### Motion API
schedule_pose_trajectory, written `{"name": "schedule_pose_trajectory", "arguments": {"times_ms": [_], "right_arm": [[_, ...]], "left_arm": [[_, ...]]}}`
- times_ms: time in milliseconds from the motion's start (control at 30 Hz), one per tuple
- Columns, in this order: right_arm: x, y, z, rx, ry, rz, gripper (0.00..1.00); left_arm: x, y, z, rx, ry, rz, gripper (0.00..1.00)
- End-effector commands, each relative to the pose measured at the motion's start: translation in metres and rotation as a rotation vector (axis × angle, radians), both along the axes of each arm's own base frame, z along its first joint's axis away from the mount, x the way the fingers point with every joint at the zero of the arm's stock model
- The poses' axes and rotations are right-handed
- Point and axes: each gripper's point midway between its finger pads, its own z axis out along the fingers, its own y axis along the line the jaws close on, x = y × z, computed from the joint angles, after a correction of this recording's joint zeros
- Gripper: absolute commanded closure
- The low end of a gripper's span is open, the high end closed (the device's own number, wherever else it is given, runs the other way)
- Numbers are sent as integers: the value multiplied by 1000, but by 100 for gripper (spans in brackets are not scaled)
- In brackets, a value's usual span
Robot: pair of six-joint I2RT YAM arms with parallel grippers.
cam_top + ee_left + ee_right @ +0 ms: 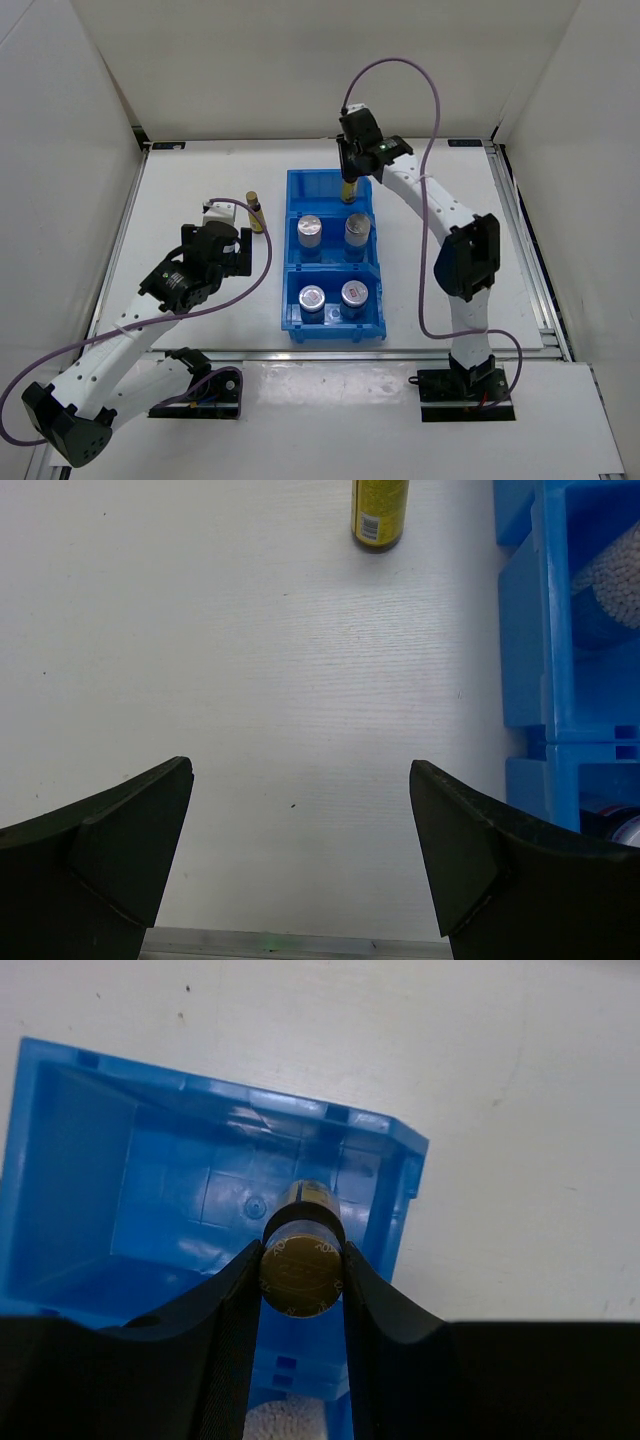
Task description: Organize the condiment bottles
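Six bottles: four silver-lidded jars (310,228) are seated in pairs in the middle and 6 o'clock compartments of the blue bin (292,255).
Held bottle (300,1272): clamped near its gold cap by the right pincer (300,1255), upright at the 12 o'clock compartment; whether it is set down cannot be told.
Loose bottle (256,213): stood on the counter (200,180) at 10 o'clock of the bin.
Left pincer (300,768): spread wide, nothing held.
Handling: judged light, rigid, smooth, tippy; a grip below the cap is advised.

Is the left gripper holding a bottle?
No, the left gripper is open and empty; the nearest bottle stands on the table ahead.
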Motion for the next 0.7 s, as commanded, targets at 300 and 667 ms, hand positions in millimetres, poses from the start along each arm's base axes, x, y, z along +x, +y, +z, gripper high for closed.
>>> {"name": "schedule_pose_trajectory", "arguments": {"times_ms": [300,667], "right_arm": [[13,18,-21,35,31,35,86],[-3,-12,61,26,-73,-37,0]], "left_arm": [[3,-1,8,-14,-28,4,0],[4,0,6,4,-23,6,0]]}}
